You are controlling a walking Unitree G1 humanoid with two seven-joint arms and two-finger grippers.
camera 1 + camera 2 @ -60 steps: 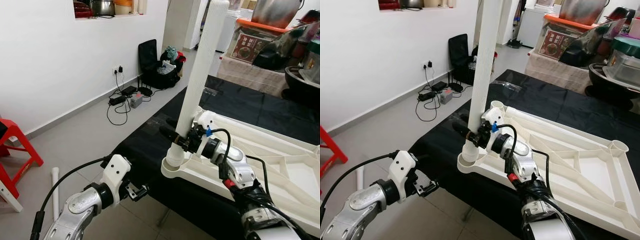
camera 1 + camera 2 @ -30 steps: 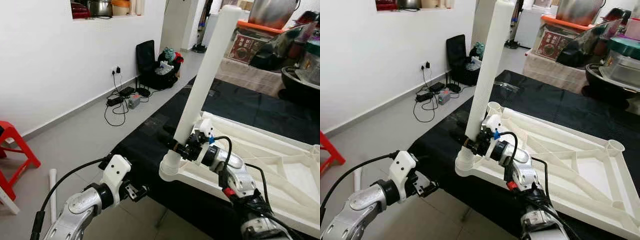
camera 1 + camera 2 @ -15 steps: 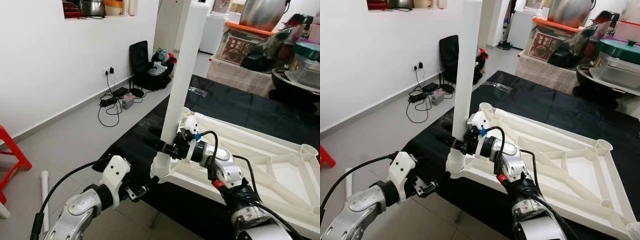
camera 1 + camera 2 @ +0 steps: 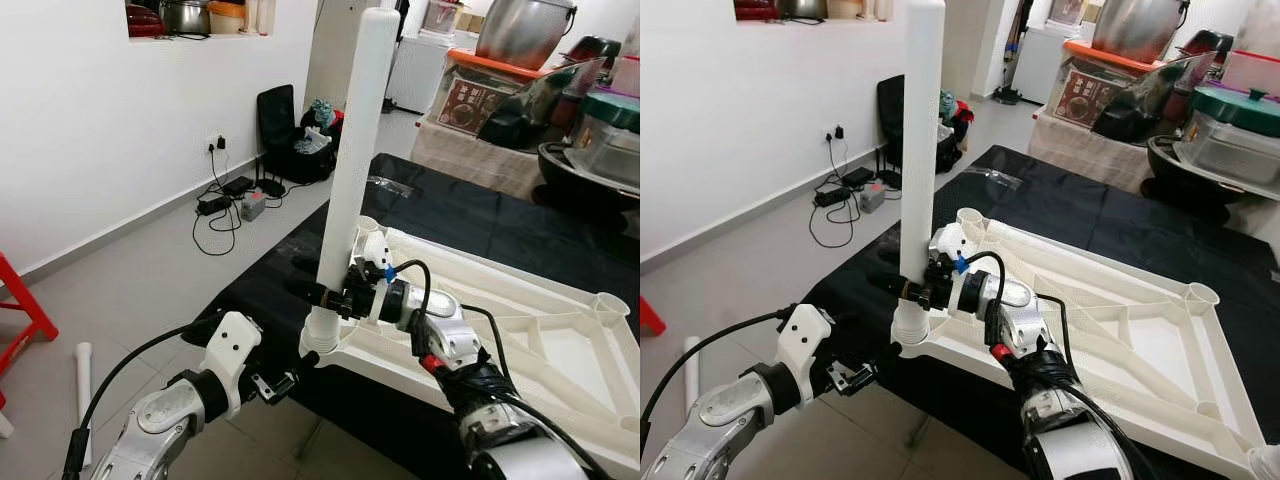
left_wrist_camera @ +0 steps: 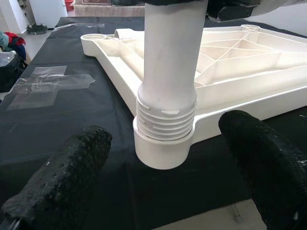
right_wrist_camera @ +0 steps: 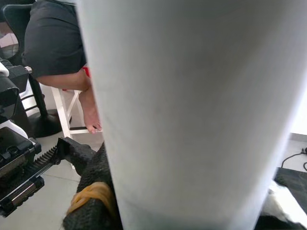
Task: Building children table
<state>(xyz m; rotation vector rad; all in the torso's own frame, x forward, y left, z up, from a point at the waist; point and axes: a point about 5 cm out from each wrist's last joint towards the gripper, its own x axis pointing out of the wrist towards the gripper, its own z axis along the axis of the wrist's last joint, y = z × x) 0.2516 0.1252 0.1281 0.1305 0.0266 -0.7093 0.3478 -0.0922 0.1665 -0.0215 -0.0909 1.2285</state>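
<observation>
A white plastic table top lies upside down on a black cloth. A long white table leg stands almost upright in the near left corner socket, its threaded end partly showing above the socket. My right gripper is shut on the leg just above the thread; the leg is close against its finger pad. My left gripper is held open just in front of the table top's near left corner, its fingers spread wide on either side of the socket without touching it.
A red stool and a loose white tube are on the floor at left. Cables and a black bag lie by the wall. Pots and boxes crowd the back right. A seated person's leg shows nearby.
The leg has swung from leaning right to almost upright in its socket, with my right gripper still on it. The camera has shifted a little. My left gripper stays in place.
</observation>
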